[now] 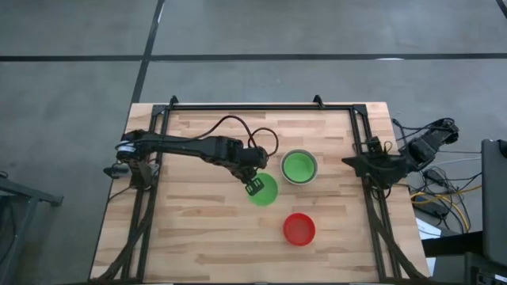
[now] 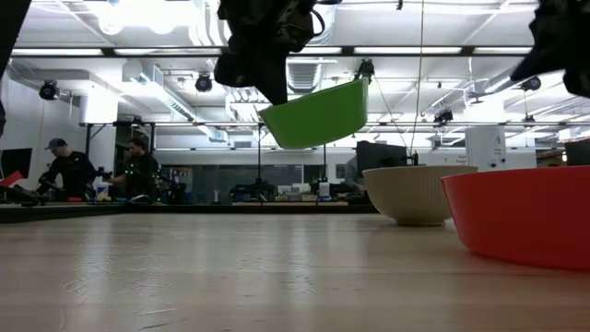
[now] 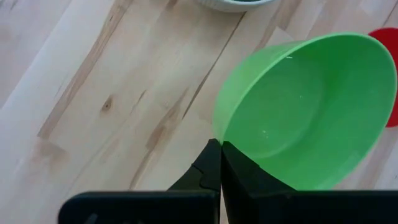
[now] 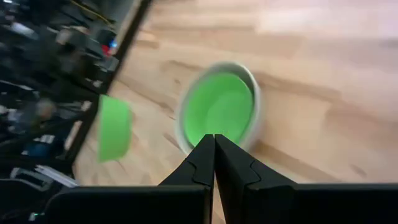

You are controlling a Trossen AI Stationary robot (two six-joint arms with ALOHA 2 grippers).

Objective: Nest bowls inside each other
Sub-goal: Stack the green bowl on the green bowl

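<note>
Wooden table (image 1: 198,229) — left tool (image 3: 219,163) (clamped tight) on lifted green bowl (image 3: 305,112)

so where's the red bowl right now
In the high view the red bowl sits on the table's right-centre, nearest the front edge, just in front of the green bowl held by the left gripper.

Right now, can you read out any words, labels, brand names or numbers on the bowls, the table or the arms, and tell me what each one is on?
No text can be read in any view.
Green bowl held by the left gripper: plain, no print showing.
Red bowl: plain.
Grey-white bowl with a green bowl nested in it: plain.
Table: bare wood, no markings.
Room behind, low view: any signs are too small to read.
</note>
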